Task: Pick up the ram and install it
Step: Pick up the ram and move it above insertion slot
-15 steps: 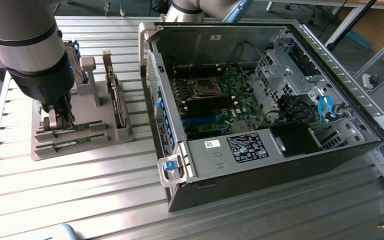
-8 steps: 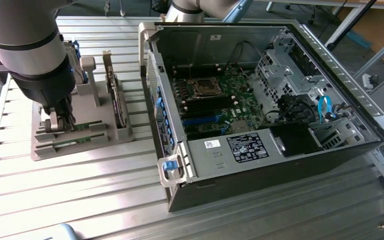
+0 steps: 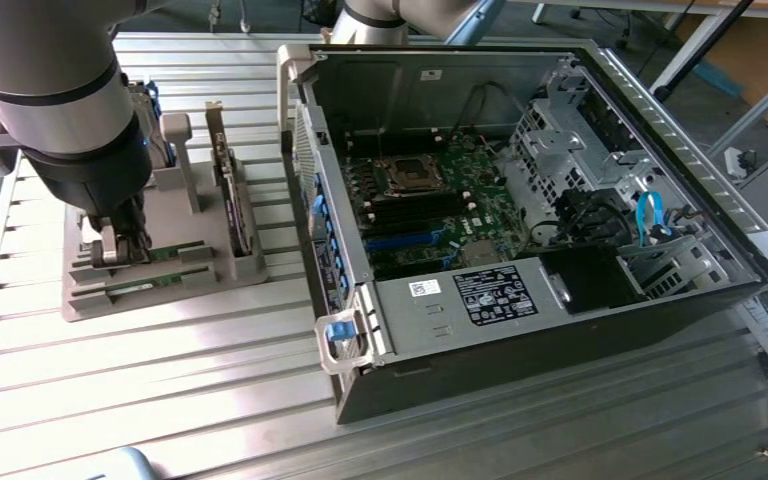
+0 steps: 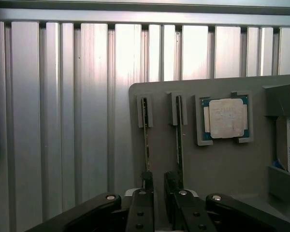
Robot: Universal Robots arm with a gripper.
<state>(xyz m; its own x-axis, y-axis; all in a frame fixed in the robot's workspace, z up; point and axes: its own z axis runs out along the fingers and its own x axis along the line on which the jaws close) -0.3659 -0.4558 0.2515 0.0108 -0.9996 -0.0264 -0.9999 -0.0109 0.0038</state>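
Observation:
Two ram sticks stand edge-on in slots of a grey holder (image 4: 159,154): one ram (image 4: 146,140) and its twin (image 4: 180,145) beside it. My gripper (image 4: 158,182) hangs low over the near ends of both sticks. Its fingers are a little apart, with bare holder showing in the gap. One fingertip (image 4: 146,180) sits over the end of the first stick, the other over the holder next to the second stick. In the exterior view my gripper (image 3: 120,245) is down at the holder (image 3: 157,290) on the exterior view's left, apart from the open computer case (image 3: 518,200).
A square silver processor (image 4: 226,118) lies in a pocket of the holder beside the sticks. A larger expansion card (image 3: 231,190) stands upright in the holder. Inside the case lies the motherboard (image 3: 424,215) with its memory slots. The ribbed metal table (image 3: 157,380) runs all around.

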